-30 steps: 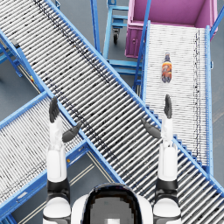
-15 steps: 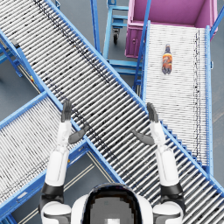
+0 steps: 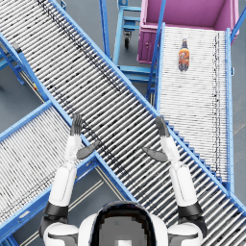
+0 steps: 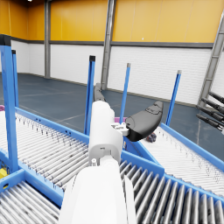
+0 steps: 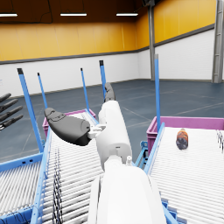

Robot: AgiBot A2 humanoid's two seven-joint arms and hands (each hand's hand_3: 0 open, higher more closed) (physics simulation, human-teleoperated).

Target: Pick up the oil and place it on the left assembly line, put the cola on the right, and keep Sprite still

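Where the left arm rises at lower left of the head view, the left hand (image 3: 77,140) hovers over the near rail of the diagonal roller belt (image 3: 96,77), fingers straight, thumb spread wide, holding nothing. Right of centre, the right hand (image 3: 163,143) mirrors it above the same belt, fingers likewise apart and empty. At upper right, a dark-and-orange bottle (image 3: 183,55) sits on the right roller belt (image 3: 202,105), just below the pink bin (image 3: 192,12), well apart from both hands.
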